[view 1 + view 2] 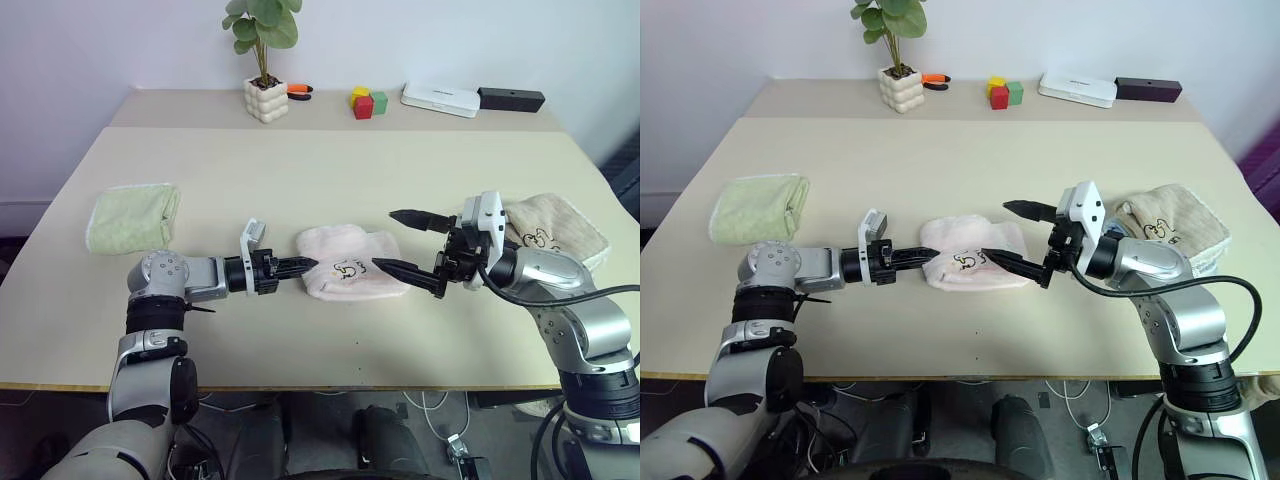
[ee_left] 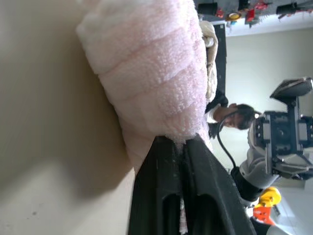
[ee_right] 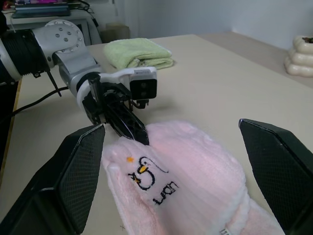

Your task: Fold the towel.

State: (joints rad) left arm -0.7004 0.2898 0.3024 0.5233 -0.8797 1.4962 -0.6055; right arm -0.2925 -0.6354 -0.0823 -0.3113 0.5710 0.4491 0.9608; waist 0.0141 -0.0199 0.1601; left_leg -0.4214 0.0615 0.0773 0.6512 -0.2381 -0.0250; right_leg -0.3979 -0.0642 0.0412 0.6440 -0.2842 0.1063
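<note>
Where the tabletop (image 1: 300,330) shows its near middle, these lines hold:

Towel place: the towel (image 1: 350,262) lies folded on the tabletop between the two arms, near the front edge.
Towel long axis: runs across the tabletop, left to right, from one arm toward the other.
Towel facing: the dark embroidered mark (image 3: 146,182) lies on top, toward the left pincer's end; the whitish edging (image 3: 230,215) shows at the opposite end.
Left pincer: the left pincer (image 1: 303,266) points level along the towel's long axis, its fingers (image 2: 161,196) closed tight on the towel's left edge, pink terry caught between them.
Right pincer: the right pincer (image 1: 400,241) stands wide, one finger above the towel's right end and one before it, holding nothing.
Hidden: the towel's underside and inner layers; how many folds it has cannot be told.
Cut off: the right wrist view loses the towel's near end at its lower border.
Hard to make out: the small label at the towel's edging.
Others: a light green towel (image 1: 133,218) lies well to the left; a beige towel (image 1: 550,230) lies behind the right arm.
</note>
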